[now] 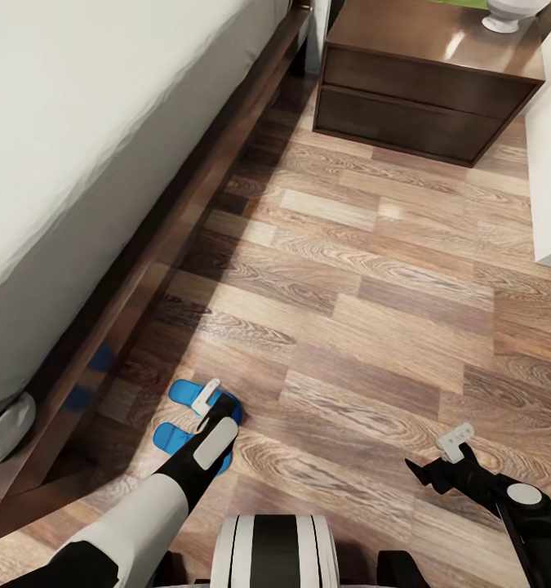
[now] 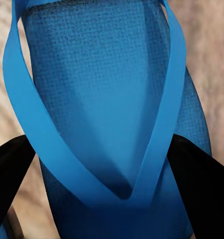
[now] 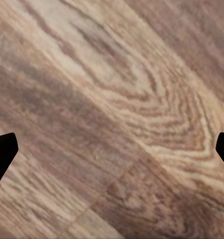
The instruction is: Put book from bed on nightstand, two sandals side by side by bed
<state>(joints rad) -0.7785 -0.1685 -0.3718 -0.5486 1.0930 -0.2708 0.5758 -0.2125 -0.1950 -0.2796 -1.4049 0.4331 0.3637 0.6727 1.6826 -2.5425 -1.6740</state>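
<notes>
Two small bright blue flip-flop sandals (image 1: pixel 195 420) lie side by side on the wood-plank floor (image 1: pixel 373 278), close beside the dark brown wooden frame of the large low bed (image 1: pixel 87 163) with its pale grey-white mattress; their blue colour reflects faintly in the glossy frame. The left pincer (image 1: pixel 218 408) is down right over the sandals. In the left wrist view one sandal (image 2: pixel 112 99) appears close up, its thin toe straps forming a V, with the black fingertips (image 2: pixel 201 184) spread wide on either side of it; they do not press on it, though whether they touch it cannot be told. The right pincer (image 1: pixel 438 465) hangs low over bare floor (image 3: pixel 112 99), well apart from the sandals, its fingers (image 3: pixel 2 154) far apart and holding nothing. Beyond, the low dark brown two-drawer nightstand (image 1: pixel 422 82) stands by the bed's head, carrying the white round base of a lamp (image 1: pixel 512 12).
</notes>
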